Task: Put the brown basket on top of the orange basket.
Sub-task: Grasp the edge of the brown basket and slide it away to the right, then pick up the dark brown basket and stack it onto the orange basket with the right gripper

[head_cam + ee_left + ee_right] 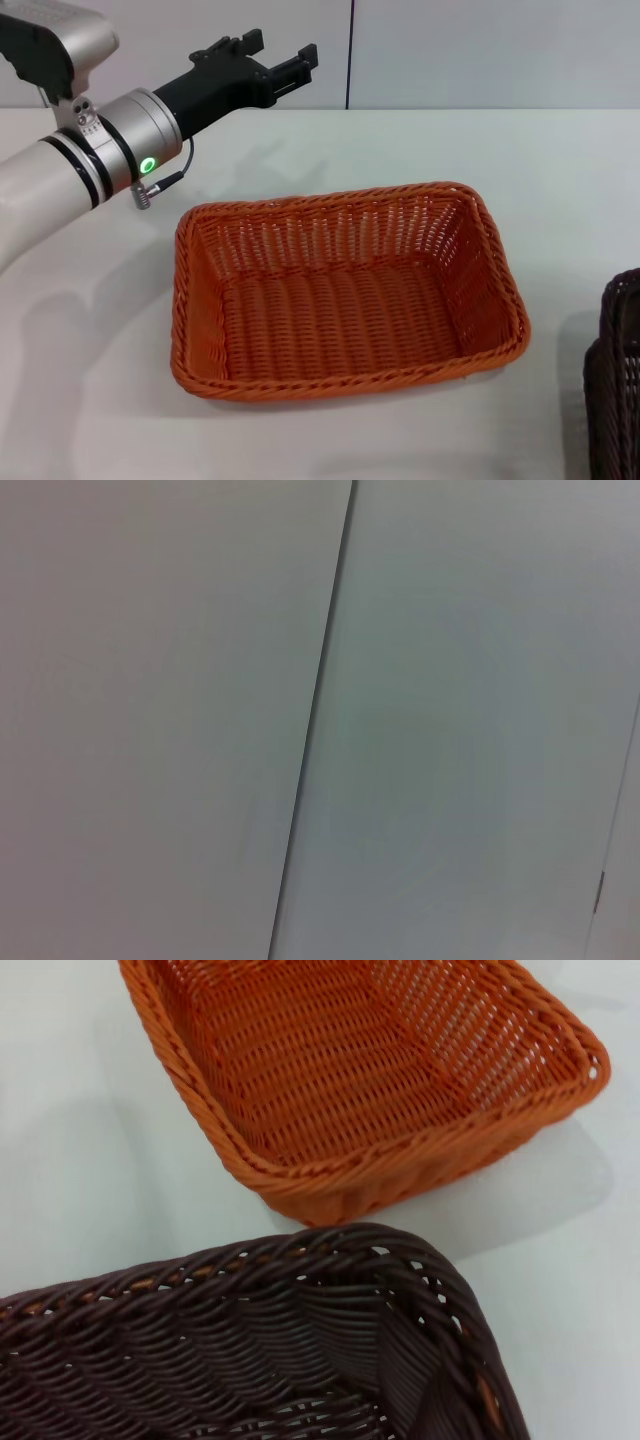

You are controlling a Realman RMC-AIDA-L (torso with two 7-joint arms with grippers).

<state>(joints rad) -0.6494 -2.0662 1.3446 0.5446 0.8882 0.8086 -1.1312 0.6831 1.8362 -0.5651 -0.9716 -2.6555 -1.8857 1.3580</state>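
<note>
The orange basket [340, 290] stands empty in the middle of the white table [560, 180]. It also shows in the right wrist view [350, 1070]. The brown basket [615, 385] shows only partly at the right edge of the head view, to the right of the orange one. Its braided rim fills the near part of the right wrist view [250, 1350], close to the camera, with a gap of table between the two baskets. My left gripper [272, 52] is open and empty, raised above the table's far left. My right gripper does not show in any view.
The left arm [90, 160] reaches in from the left, above the table and behind the orange basket. A grey wall with a dark vertical seam [310, 720] stands behind the table. Bare table lies around the orange basket.
</note>
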